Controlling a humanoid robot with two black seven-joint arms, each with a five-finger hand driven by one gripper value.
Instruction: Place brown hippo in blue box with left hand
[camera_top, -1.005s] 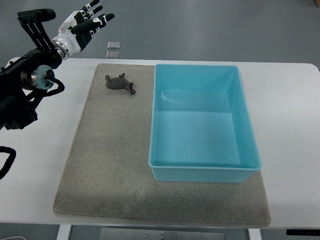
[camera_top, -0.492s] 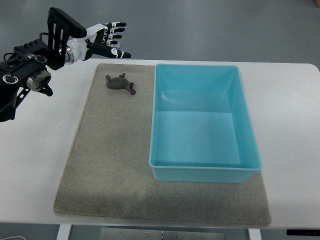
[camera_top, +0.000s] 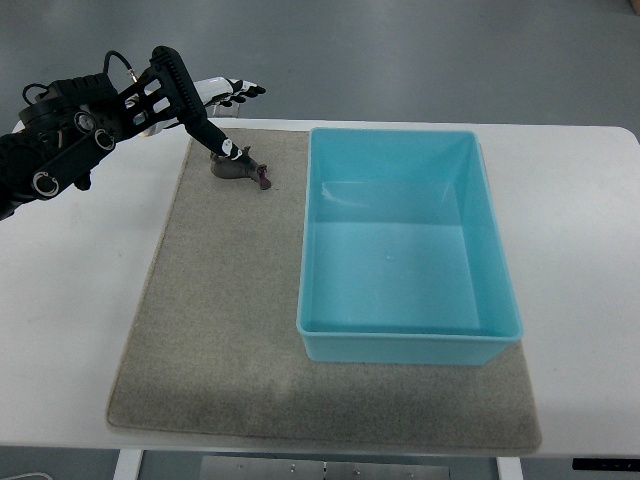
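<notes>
Near the far left corner of the grey mat (camera_top: 220, 330) lies the brown hippo (camera_top: 240, 168), a small dark toy resting on its side or belly, well short of the blue box (camera_top: 405, 345) to its right. It looks light and rigid, probably moulded plastic or rubber, so it should lift with little force, though its smooth rounded body could slip between hard fingers. The thick middle of the body seems the best place to take hold, pinching across the back and flanks, not the thin legs or the reddish muzzle end.

The left hand (camera_top: 222, 100) reaches in from the upper left, above and slightly behind the toy. Its fingers (camera_top: 240, 92) are spread and extended, holding nothing, while a thumb tip comes down over the middle of the hippo's body; whether it actually touches is hard to tell. The hippo sits just below and in front of the palm. No right hand shows.
</notes>
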